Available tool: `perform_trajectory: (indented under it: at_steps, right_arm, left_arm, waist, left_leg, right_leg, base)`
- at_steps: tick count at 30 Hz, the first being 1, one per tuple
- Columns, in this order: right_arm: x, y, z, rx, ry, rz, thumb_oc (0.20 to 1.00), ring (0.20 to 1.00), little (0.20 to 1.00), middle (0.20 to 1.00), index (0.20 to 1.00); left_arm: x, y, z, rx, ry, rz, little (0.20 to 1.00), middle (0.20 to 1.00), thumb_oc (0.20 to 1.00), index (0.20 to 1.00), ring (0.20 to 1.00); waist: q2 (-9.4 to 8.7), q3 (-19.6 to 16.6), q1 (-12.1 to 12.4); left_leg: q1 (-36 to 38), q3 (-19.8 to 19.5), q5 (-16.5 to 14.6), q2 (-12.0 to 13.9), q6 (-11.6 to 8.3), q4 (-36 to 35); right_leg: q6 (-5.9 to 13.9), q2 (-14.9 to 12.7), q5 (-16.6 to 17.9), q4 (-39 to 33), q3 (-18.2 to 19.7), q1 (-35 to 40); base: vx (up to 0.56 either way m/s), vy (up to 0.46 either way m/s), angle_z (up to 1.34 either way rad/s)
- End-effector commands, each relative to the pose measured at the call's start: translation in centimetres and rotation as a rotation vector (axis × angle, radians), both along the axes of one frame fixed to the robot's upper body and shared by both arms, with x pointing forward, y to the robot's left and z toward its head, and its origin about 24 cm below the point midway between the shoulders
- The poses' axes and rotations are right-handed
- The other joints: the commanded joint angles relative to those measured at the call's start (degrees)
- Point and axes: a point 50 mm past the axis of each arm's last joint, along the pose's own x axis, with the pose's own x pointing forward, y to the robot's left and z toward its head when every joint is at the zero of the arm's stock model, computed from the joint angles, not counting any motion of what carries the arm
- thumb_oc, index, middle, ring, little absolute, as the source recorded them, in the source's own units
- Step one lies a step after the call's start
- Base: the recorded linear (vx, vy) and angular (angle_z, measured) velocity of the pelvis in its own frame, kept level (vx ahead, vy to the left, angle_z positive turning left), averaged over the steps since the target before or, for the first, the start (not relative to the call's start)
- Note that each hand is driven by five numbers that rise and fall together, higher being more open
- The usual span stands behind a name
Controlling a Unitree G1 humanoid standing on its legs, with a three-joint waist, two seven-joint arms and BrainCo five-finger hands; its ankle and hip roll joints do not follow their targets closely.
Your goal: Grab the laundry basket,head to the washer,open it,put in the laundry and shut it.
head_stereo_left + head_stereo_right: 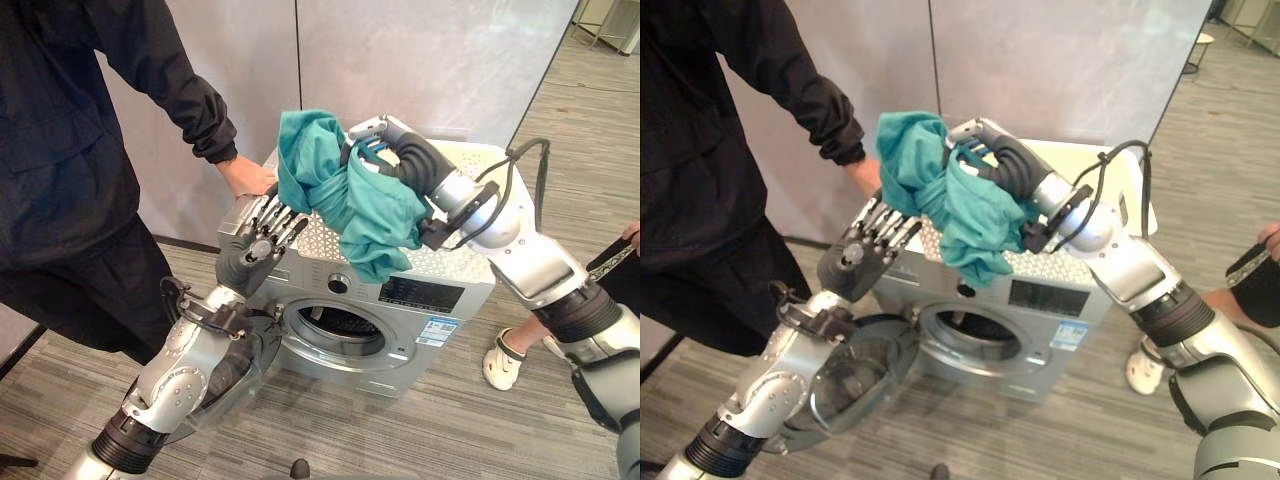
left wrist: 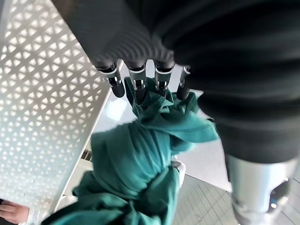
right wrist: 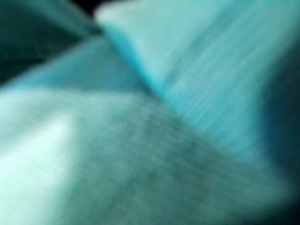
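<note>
A teal garment (image 1: 345,195) hangs bunched above the white perforated laundry basket (image 1: 470,160), which sits on top of the silver washer (image 1: 420,300). My right hand (image 1: 375,135) is shut on the garment from above, and the cloth (image 3: 150,117) covers its wrist view. The washer's round door (image 1: 855,375) is swung open to the left, baring the drum opening (image 1: 335,330). My left hand (image 1: 255,255) is raised open at the basket's front left corner, its straight fingers (image 2: 136,79) pointing up at the garment (image 2: 136,173).
A person in black stands at the left with a hand (image 1: 245,175) resting on the washer's top. Another person's shoe (image 1: 500,360) shows on the wood floor right of the washer. A grey partition wall (image 1: 400,60) stands behind.
</note>
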Motion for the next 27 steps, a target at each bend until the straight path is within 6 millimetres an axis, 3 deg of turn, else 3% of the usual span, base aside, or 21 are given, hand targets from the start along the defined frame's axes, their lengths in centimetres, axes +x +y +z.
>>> perform_trajectory:
  at_steps: [1, 5, 9, 11, 19, 27]
  right_arm:
    - [-0.4, 1.1, 2.6, 0.041, -0.130, 0.045, 0.200, 0.200, 0.200, 0.200, 0.200]
    - [-0.1, 2.7, 0.6, 0.089, -0.032, 0.104, 0.200, 0.200, 0.200, 0.200, 0.200]
    - [-0.2, 3.1, 0.2, 0.081, -0.007, 0.131, 0.200, 0.200, 0.200, 0.200, 0.200]
    - [0.2, 3.8, -1.0, 0.187, 0.132, 0.186, 0.200, 0.200, 0.200, 0.200, 0.200]
    - [-0.1, 5.2, -0.9, 0.150, 0.194, 0.285, 0.200, 0.200, 0.200, 0.200, 0.200]
    - [-0.7, 6.5, -1.4, 0.141, 0.231, 0.354, 0.200, 0.200, 0.200, 0.200, 0.200]
  left_arm:
    - [0.7, -0.8, 1.2, -0.026, -0.059, -0.055, 1.000, 1.000, 1.000, 1.000, 1.000]
    - [0.4, -3.1, 0.0, -0.074, 0.019, -0.183, 1.000, 1.000, 1.000, 1.000, 1.000]
    - [0.4, -3.5, -0.2, -0.078, 0.029, -0.198, 1.000, 1.000, 1.000, 1.000, 1.000]
    - [0.2, -4.7, -1.0, -0.085, 0.078, -0.247, 1.000, 1.000, 1.000, 1.000, 1.000]
    - [-0.4, -6.4, -2.3, -0.072, 0.145, -0.354, 1.000, 1.000, 1.000, 1.000, 1.000]
    - [0.0, -6.6, -4.4, 0.019, 0.220, -0.358, 1.000, 1.000, 1.000, 1.000, 1.000]
  waist:
    - [-2.74, -2.2, 0.7]
    - [-2.85, -1.9, 1.2]
    - [-2.94, -1.8, 1.1]
    - [-3.06, -1.5, 0.9]
    - [-3.39, -1.4, 0.5]
    - [-3.19, -1.2, 0.0]
  left_leg:
    - [2.2, -0.3, -4.4, -1.2, 0.03, 0.2]
    - [2.3, -0.4, -4.3, -1.3, 0.03, 0.2]
    - [2.4, -0.2, -4.3, -1.3, 0.00, 0.2]
    - [2.6, -0.2, -4.3, -1.1, -0.01, 0.2]
    - [2.7, -0.2, -4.2, -0.9, -0.27, 0.2]
    - [2.5, -0.3, -4.1, -0.6, -0.41, 0.2]
  right_leg:
    - [4.59, -4.6, 2.9, 1.1, 1.8, -0.8]
    - [4.54, -4.7, 3.0, 0.9, 1.6, -0.7]
    - [4.45, -4.6, 3.0, 0.9, 1.8, -0.8]
    - [4.30, -4.5, 3.0, 0.9, 1.9, -0.6]
    - [4.14, -4.1, 2.9, 0.8, 2.1, -0.7]
    - [4.06, -3.9, 2.9, 1.0, 2.4, -1.0]
  base:
    - [0.00, 0.000, 0.00]
    - [0.00, 0.000, 0.00]
    - [0.00, 0.000, 0.00]
    - [0.00, 0.000, 0.00]
    - [0.00, 0.000, 0.00]
    - [0.00, 0.000, 0.00]
